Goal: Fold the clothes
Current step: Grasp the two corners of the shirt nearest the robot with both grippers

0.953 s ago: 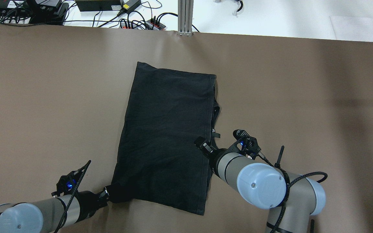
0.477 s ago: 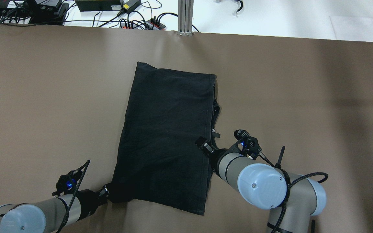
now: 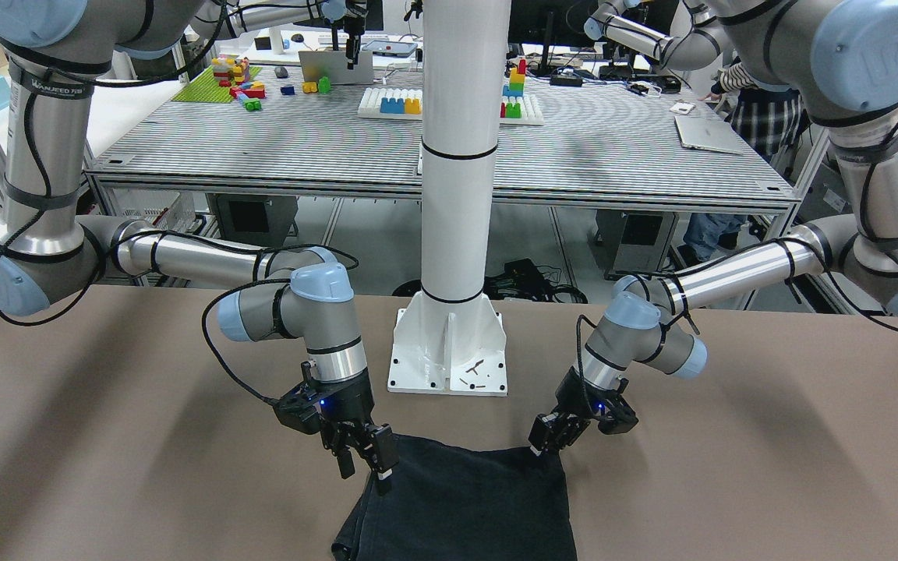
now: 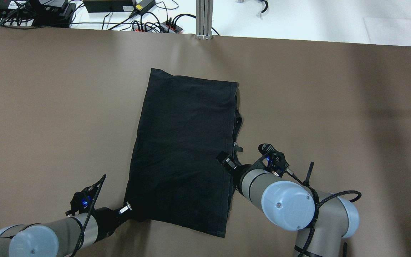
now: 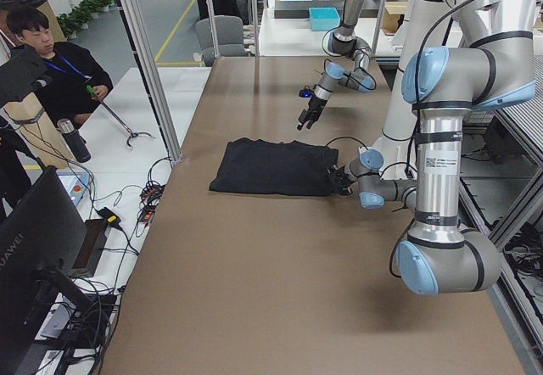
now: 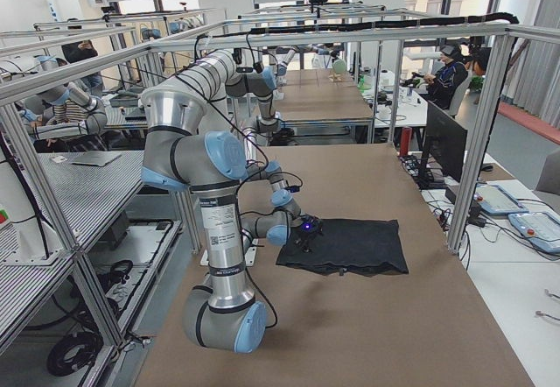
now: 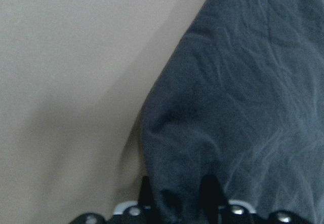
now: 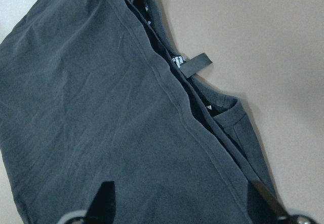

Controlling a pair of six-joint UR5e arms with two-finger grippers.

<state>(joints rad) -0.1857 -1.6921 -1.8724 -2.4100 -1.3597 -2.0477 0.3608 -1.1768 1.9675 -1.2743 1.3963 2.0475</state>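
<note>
Two tools work the cloth's robot-side end. Left tool point(image 4: 130, 210) is closing on the cloth's point(image 4: 184, 150) left corner, fabric bunched between its fingers. Right tool point(image 3: 363, 470) is spread over the right hem. Cloth lies mid-desk point(image 4: 48, 107), layered edges and label point(image 8: 195, 64) along its right side.

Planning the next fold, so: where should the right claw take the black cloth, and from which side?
Probably the near right corner of the black cloth, the open right claw coming low from the robot's side, mirroring the left claw closing on the near left corner. It lies flat, so only edges offer a lip.
</note>
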